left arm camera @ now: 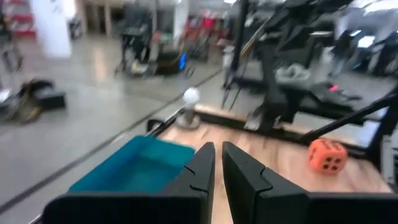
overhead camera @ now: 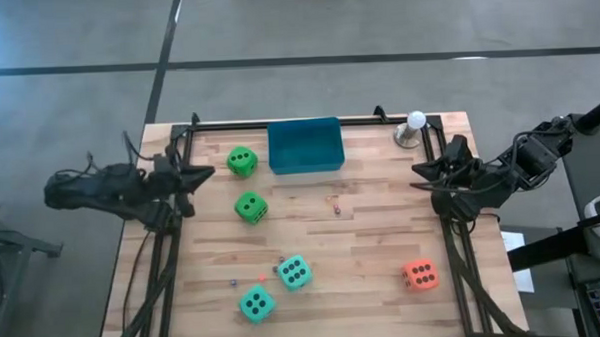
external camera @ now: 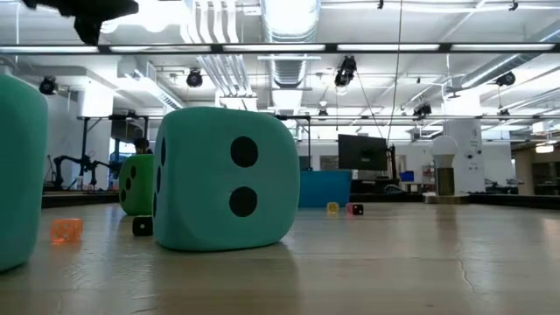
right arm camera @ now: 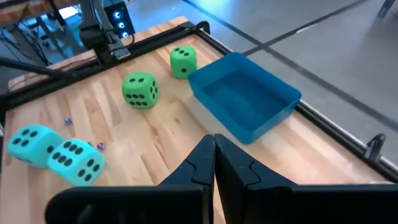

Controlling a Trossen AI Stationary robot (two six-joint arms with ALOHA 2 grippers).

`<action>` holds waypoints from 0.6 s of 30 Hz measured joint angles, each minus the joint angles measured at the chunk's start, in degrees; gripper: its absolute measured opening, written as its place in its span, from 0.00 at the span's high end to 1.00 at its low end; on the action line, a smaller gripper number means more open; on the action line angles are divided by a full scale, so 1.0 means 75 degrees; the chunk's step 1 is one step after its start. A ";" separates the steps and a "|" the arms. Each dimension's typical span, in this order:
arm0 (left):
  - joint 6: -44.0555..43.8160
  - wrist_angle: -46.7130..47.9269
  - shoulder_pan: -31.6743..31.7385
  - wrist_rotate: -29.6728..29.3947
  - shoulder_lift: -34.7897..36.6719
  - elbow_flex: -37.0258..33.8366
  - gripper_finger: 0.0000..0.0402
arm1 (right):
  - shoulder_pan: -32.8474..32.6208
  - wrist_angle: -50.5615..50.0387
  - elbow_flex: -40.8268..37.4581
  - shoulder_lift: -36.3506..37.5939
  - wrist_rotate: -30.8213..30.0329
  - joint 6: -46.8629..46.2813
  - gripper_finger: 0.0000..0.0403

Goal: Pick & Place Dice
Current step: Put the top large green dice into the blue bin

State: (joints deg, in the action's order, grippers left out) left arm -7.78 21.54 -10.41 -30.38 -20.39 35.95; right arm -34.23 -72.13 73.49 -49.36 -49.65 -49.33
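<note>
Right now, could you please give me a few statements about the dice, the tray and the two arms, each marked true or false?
1. The blue tray holds no dice. True.
2. The orange die lies beside the two green dice. False: it sits alone near the right arm's side, far from the green dice.
3. The two teal dice lie close together near the front edge of the table. True.
4. The right gripper holds a die. False: its fingers are shut on nothing.
5. The left gripper hovers over the tray's middle. False: it waits at the table's left edge, empty.
</note>
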 joint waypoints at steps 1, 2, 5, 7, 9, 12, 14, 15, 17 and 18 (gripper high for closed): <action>-0.0153 0.0335 0.0000 -0.0092 -0.0337 0.0320 0.91 | 0.0000 0.0002 0.0000 0.0000 0.0000 0.0038 0.98; -0.0303 0.0672 0.0000 -0.0166 -0.0660 0.0624 0.91 | 0.0001 0.0004 0.0000 -0.0004 0.0000 0.0041 0.98; -0.0688 0.1498 0.0000 -0.0359 -0.1535 0.1490 0.91 | 0.0001 0.0007 0.0000 -0.0042 0.0000 0.0038 0.98; -0.0929 0.2006 0.0000 -0.0415 -0.2051 0.2020 0.91 | 0.0002 0.0010 0.0000 -0.0050 0.0000 0.0037 0.98; -0.1270 0.2464 0.0000 -0.0412 -0.2465 0.2492 0.91 | 0.0000 0.0007 0.0000 -0.0046 0.0000 0.0039 0.98; -0.1778 0.2958 0.0002 -0.0419 -0.3001 0.3103 0.91 | -0.0001 0.0010 0.0000 -0.0035 0.0000 0.0037 0.98; -0.2138 0.3297 0.0003 -0.0442 -0.3277 0.3378 0.91 | 0.0001 0.0027 0.0000 -0.0038 0.0003 0.0036 0.98; -0.2336 0.3436 0.0003 -0.0453 -0.3398 0.3485 0.91 | -0.0001 0.0037 0.0000 -0.0038 0.0003 0.0039 0.98; -0.2754 0.3684 0.0033 -0.0562 -0.3581 0.3621 0.91 | 0.0000 0.0047 0.0000 -0.0041 0.0003 0.0037 0.98; -0.2949 0.3849 0.0069 -0.0619 -0.3646 0.3683 0.91 | -0.0001 0.0055 0.0000 -0.0041 0.0003 0.0036 0.98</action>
State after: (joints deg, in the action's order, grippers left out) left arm -29.90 50.41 -9.89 -35.02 -47.73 63.57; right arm -34.23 -71.71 73.49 -49.67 -49.63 -49.06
